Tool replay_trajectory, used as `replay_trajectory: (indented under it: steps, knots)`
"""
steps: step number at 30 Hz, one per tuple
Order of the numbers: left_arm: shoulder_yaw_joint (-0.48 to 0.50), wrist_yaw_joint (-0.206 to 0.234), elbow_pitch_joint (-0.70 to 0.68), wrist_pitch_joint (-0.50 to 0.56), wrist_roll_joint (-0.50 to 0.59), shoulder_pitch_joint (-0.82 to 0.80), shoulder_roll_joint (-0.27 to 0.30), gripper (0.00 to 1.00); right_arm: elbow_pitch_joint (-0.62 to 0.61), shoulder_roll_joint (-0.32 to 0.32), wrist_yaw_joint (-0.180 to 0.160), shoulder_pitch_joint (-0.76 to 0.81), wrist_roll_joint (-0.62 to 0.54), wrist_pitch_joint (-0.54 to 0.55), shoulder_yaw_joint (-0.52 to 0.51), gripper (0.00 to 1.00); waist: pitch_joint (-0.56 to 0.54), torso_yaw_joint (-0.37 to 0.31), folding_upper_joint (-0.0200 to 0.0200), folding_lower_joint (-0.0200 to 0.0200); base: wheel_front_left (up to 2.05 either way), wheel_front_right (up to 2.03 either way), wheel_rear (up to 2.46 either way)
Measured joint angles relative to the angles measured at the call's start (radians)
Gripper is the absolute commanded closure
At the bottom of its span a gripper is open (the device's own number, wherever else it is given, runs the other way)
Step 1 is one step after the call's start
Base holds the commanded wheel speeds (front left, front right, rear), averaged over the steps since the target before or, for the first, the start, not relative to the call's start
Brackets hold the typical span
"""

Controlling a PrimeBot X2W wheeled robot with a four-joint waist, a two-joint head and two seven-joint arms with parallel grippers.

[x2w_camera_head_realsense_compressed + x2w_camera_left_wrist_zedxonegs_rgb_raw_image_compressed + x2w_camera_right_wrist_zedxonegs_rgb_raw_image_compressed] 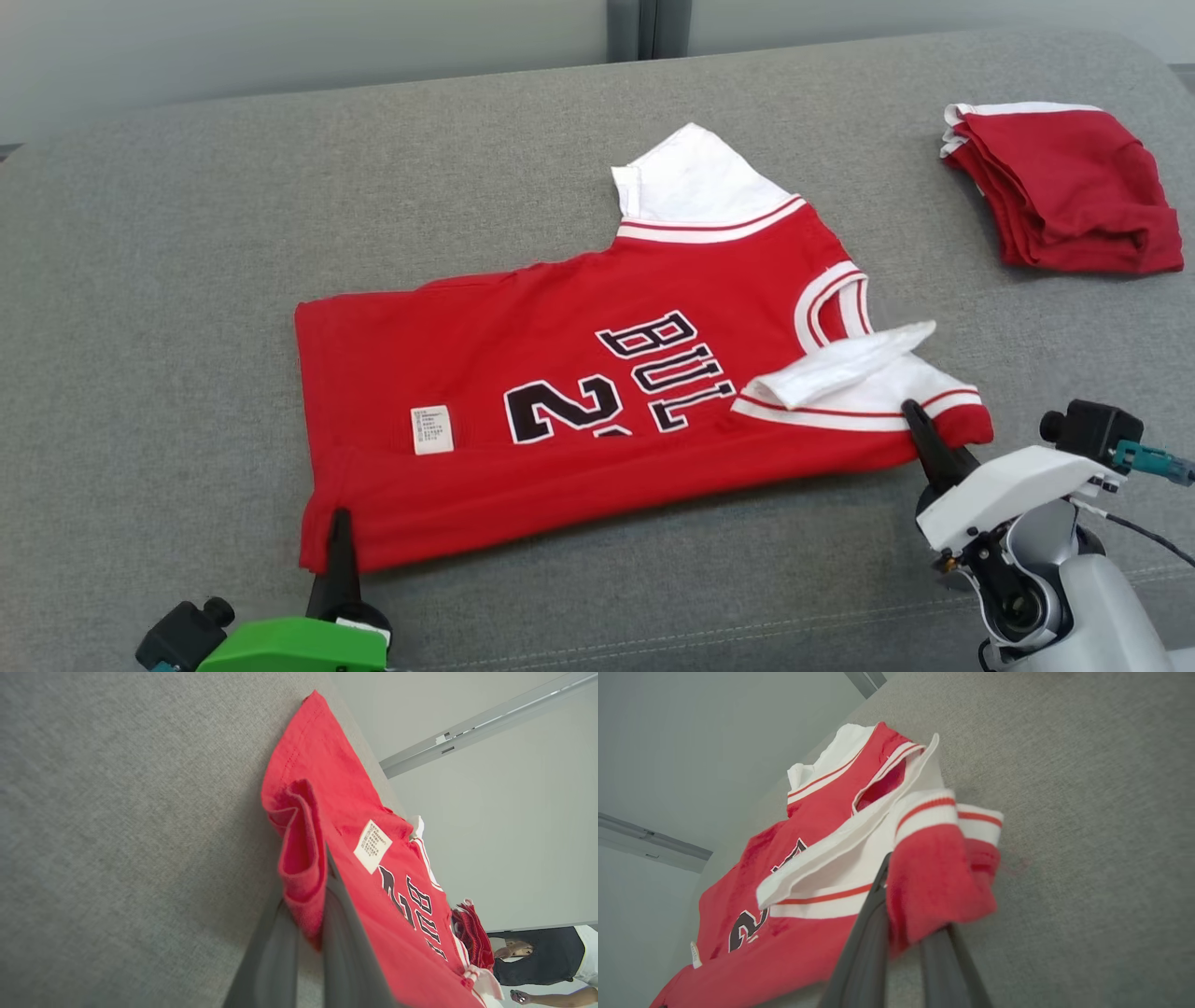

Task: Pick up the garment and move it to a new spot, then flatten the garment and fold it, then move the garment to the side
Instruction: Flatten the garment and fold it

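Note:
A red jersey point(579, 392) with white sleeves and black lettering lies spread on the grey cushion, its near long edge folded over. My left gripper point(338, 532) is shut on the jersey's near left hem corner point(303, 891), the cloth pinched between the dark fingers point(343, 933). My right gripper point(920, 425) is shut on the near right shoulder corner by the white sleeve band point(934, 882), red cloth bunched between its fingers point(868, 942). A white label point(433, 430) shows on the lower left part of the jersey.
A second red garment point(1064, 187), folded with white trim, lies at the far right of the grey cushion point(187, 280). A pale wall runs behind the cushion. A person in a white top point(542, 956) stands far off in the left wrist view.

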Motion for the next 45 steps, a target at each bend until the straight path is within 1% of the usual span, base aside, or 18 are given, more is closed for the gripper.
replay_trajectory:
  steps: [4, 9, 16, 17, 18, 19, 20, 21, 25, 30, 35, 40, 45]
  knots:
    - [-0.009, 0.004, 0.022, 0.0, 0.013, 0.014, -0.004, 1.0, 0.048, 0.001, 0.0, 0.005, 0.001, -0.009, -0.011, 1.0, 0.001, 0.005, 0.0, 0.0, 0.0, 0.0, 0.0]
    - [-0.003, 0.008, 0.059, 0.0, 0.061, 0.012, 0.001, 1.0, 0.097, 0.001, 0.0, 0.006, 0.016, -0.041, 0.025, 1.0, 0.003, 0.003, 0.0, 0.0, 0.0, 0.0, 0.0]
    - [0.018, 0.008, 0.075, 0.0, 0.084, 0.01, 0.002, 1.0, 0.123, 0.001, 0.0, 0.034, 0.045, -0.084, 0.07, 1.0, 0.008, -0.004, 0.0, 0.0, 0.0, 0.0, 0.0]
    - [0.021, 0.008, 0.074, -0.001, 0.085, 0.011, 0.002, 1.0, 0.121, 0.001, 0.0, 0.041, 0.049, -0.085, 0.074, 0.95, 0.008, -0.005, 0.0, 0.0, 0.0, 0.0, 0.0]
    - [0.023, 0.008, 0.073, -0.001, 0.086, 0.011, 0.003, 1.0, 0.118, 0.001, 0.0, 0.049, 0.053, -0.088, 0.078, 0.76, 0.009, -0.006, 0.0, 0.0, 0.0, 0.0, 0.0]
    - [0.026, 0.008, 0.073, -0.001, 0.09, 0.012, 0.004, 0.92, 0.113, 0.001, 0.0, 0.057, 0.055, -0.092, 0.081, 0.55, 0.01, -0.007, 0.0, 0.0, 0.0, 0.0, 0.0]
    - [0.03, 0.008, 0.073, -0.003, 0.095, 0.013, 0.006, 0.53, 0.109, 0.001, 0.0, 0.065, 0.055, -0.091, 0.083, 0.08, 0.01, -0.008, 0.0, 0.0, 0.0, 0.0, 0.0]
    - [0.036, 0.01, 0.073, -0.003, 0.1, 0.013, 0.009, 0.0, 0.102, 0.001, 0.0, 0.074, 0.056, -0.089, 0.084, 0.0, 0.011, -0.01, 0.0, 0.0, 0.0, 0.0, 0.0]
    - [0.054, 0.035, 0.055, -0.004, 0.123, 0.027, 0.028, 0.0, 0.046, 0.001, 0.0, 0.115, 0.054, -0.073, 0.064, 0.0, 0.012, -0.016, 0.0, 0.0, 0.0, 0.0, 0.0]
    - [0.08, 0.074, 0.01, -0.004, 0.166, 0.074, 0.07, 0.0, -0.047, 0.001, 0.0, 0.172, 0.009, -0.055, -0.018, 0.0, 0.013, -0.03, 0.0, 0.0, 0.0, 0.0, 0.0]
    - [0.102, 0.107, -0.055, -0.004, 0.21, 0.073, 0.115, 0.0, -0.161, 0.0, 0.0, 0.186, -0.024, -0.012, -0.096, 0.0, 0.013, -0.045, 0.0, 0.0, 0.0, 0.0, 0.0]
    - [0.085, 0.133, -0.118, 0.047, 0.263, -0.002, 0.184, 0.0, -0.268, -0.001, 0.0, 0.178, -0.073, 0.037, -0.172, 0.0, 0.014, -0.056, 0.0, 0.0, 0.0, 0.0, 0.0]
    - [0.04, 0.156, -0.13, 0.159, 0.318, -0.108, 0.261, 0.0, -0.339, -0.001, 0.0, 0.125, -0.11, 0.078, -0.186, 0.0, 0.032, -0.059, 0.0, 0.0, 0.0, 0.0, 0.0]
